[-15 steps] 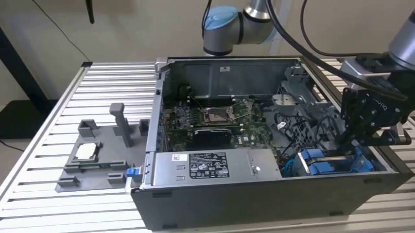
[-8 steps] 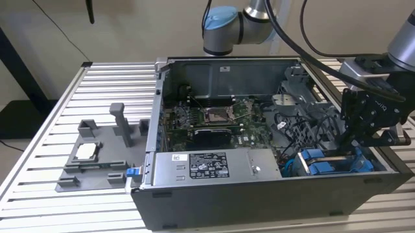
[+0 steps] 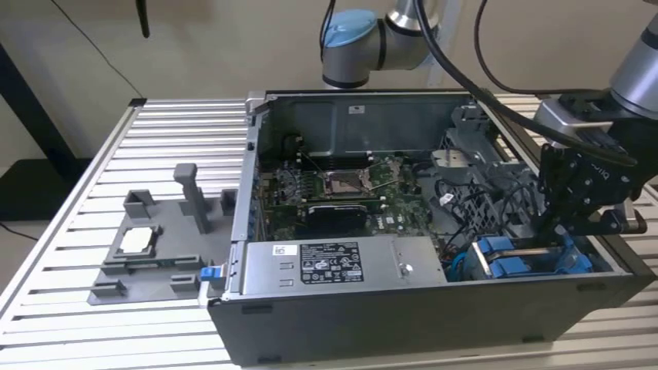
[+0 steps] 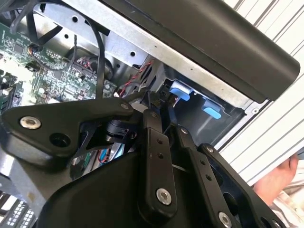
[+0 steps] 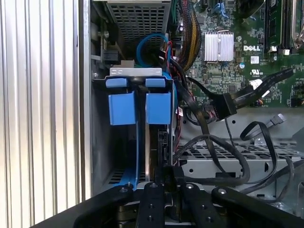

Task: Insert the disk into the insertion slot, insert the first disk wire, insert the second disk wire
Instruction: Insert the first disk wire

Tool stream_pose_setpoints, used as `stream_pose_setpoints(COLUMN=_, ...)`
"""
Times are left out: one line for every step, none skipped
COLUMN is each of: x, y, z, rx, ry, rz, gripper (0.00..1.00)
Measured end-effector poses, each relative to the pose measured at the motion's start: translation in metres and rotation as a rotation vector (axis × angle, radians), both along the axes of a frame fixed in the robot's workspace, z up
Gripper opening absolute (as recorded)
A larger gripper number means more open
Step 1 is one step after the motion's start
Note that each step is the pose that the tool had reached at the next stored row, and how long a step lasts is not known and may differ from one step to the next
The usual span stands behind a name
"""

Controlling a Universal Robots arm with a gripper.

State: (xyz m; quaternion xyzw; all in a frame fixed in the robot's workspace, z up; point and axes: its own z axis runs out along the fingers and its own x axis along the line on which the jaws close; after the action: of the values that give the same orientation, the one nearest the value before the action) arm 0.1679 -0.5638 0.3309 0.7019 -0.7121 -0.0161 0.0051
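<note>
Gripper (image 5: 164,171), clamped on the disk (image 5: 159,142) standing in the slot (image 5: 135,72), could jam it if tilted, or snag nearby cables (image 5: 209,142).

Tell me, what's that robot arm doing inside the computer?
The robot arm's gripper hangs down inside the open computer case, at the grey drive cage. In the first wrist view, the disk stands edge-on in the insertion slot, right in front of the gripper. Loose black cables lie beside it.
</note>
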Motion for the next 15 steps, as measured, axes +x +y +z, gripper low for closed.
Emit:
stream_pose_setpoints(x=0.0, y=0.0, z=0.0, rx=0.0, ry=-0.0001, rz=0.0, gripper=0.19)
stream_pose_setpoints(x=0.0, y=0.0, z=0.0, rx=0.0001, ry=-0.0001, rz=0.0, gripper=0.19)
stream_pose_setpoints(x=0.0, y=0.0, z=0.0, rx=0.0001, ry=0.0, rz=0.0, gripper=0.19)
stream_pose_setpoints(x=0.0, y=0.0001, z=-0.0003, rx=0.0011, ry=0.0, rz=0.0, gripper=0.19)
stream_pose_setpoints(x=0.0, y=0.0001, z=-0.0007, rx=0.0016, ry=-0.0001, rz=0.0, gripper=0.2)
stream_pose_setpoints(x=0.0, y=0.0, z=-0.0009, rx=0.0017, ry=0.0, rz=0.0, gripper=0.2)
stream_pose_setpoints(x=0.0, y=0.0, z=-0.0005, rx=0.001, ry=0.0, rz=0.0, gripper=0.27)
stream_pose_setpoints(x=0.0, y=0.0, z=0.0, rx=0.0001, ry=0.0, rz=0.0, gripper=0.27)
stream_pose_setpoints(x=0.0, y=0.0, z=0.001, rx=-0.0002, ry=-0.0001, rz=0.0, gripper=0.27)
stream_pose_setpoints(x=0.0, y=0.0, z=0.0036, rx=-0.0001, ry=0.0, rz=0.0, gripper=0.27)
stream_pose_setpoints(x=0.0, y=0.0, z=0.0072, rx=0.0001, ry=0.0, rz=0.0, gripper=0.27)
stream_pose_setpoints(x=0.0, y=0.0, z=0.0111, rx=-0.0001, ry=0.0, rz=0.0, gripper=0.27)
stream_pose_setpoints(x=0.0, y=0.0, z=0.0152, rx=0.0003, ry=0.0, rz=0.0, gripper=0.27)
stream_pose_setpoints(x=0.0, y=0.0, z=0.0197, rx=-0.0001, ry=0.0, rz=0.0, gripper=0.27)
stream_pose_setpoints(x=0.0, y=0.0, z=0.0236, rx=0.0, ry=-0.0001, rz=0.0, gripper=0.27)
